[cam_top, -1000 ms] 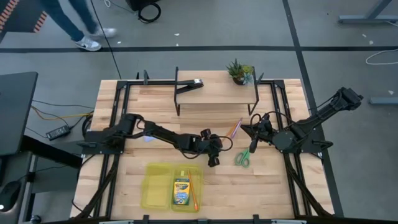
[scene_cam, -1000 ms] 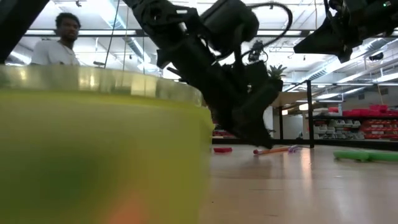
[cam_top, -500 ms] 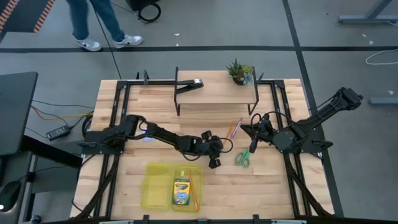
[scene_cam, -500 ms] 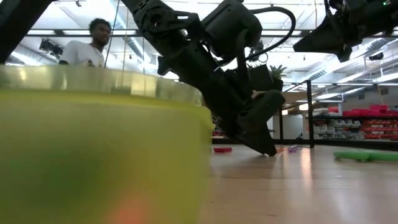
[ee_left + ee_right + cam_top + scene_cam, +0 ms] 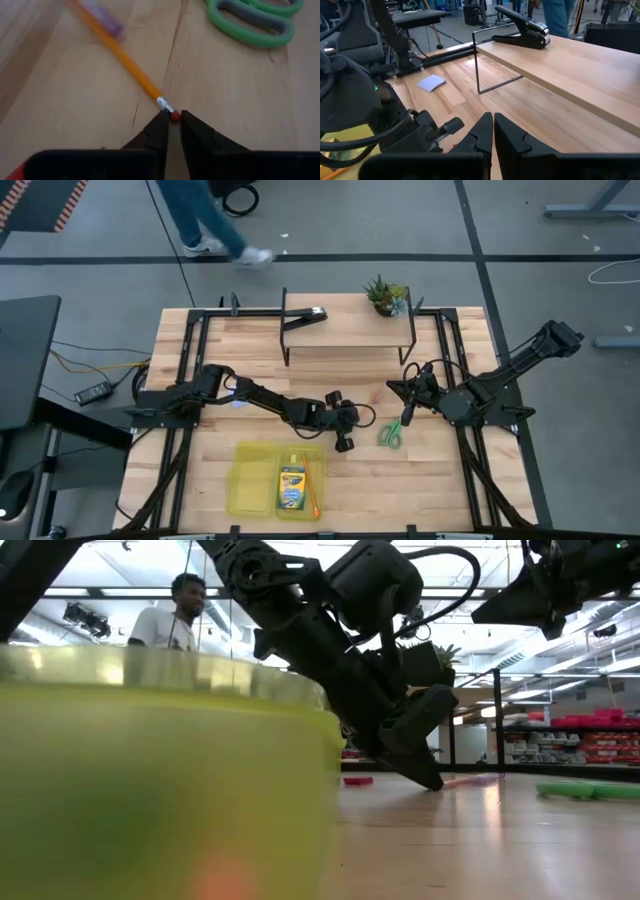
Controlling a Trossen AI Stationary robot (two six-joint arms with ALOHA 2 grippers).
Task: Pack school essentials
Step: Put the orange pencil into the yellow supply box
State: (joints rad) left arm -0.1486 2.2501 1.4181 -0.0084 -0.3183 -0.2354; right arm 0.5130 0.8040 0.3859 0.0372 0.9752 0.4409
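Note:
My left gripper [image 5: 345, 443] points down at the table's middle, its tips [image 5: 171, 120] closed on the orange pencil [image 5: 125, 60]. The pink-purple pencil [image 5: 107, 22] lies just beyond, and the green-handled scissors [image 5: 390, 435] lie flat to the right. A yellow-green case [image 5: 250, 480] near the front edge holds the crayon box [image 5: 292, 488] and another orange pencil. The pale block [image 5: 237, 402] lies by the left arm. A short red piece [image 5: 357, 780] lies far back on the table. My right gripper [image 5: 408, 415] hangs shut above the table, right of centre. My left gripper pinches the orange pencil's red eraser end [image 5: 174, 116] between its two fingertips [image 5: 161, 125]. It comes slanting down from the table's left. The pencil runs on away from the fingers, and it lies on the wooden table.
A raised wooden shelf [image 5: 350, 330] stands along the far side. It carries a black clip-like tool [image 5: 522, 27] and a small potted plant [image 5: 385, 295]. Black frame rails run down both table sides. A person [image 5: 175, 615] walks past behind the table.
My left gripper has tipped and come down until its tips stand on the table at the pencils, which it now partly hides in the low view. The person behind the table has walked across the room.

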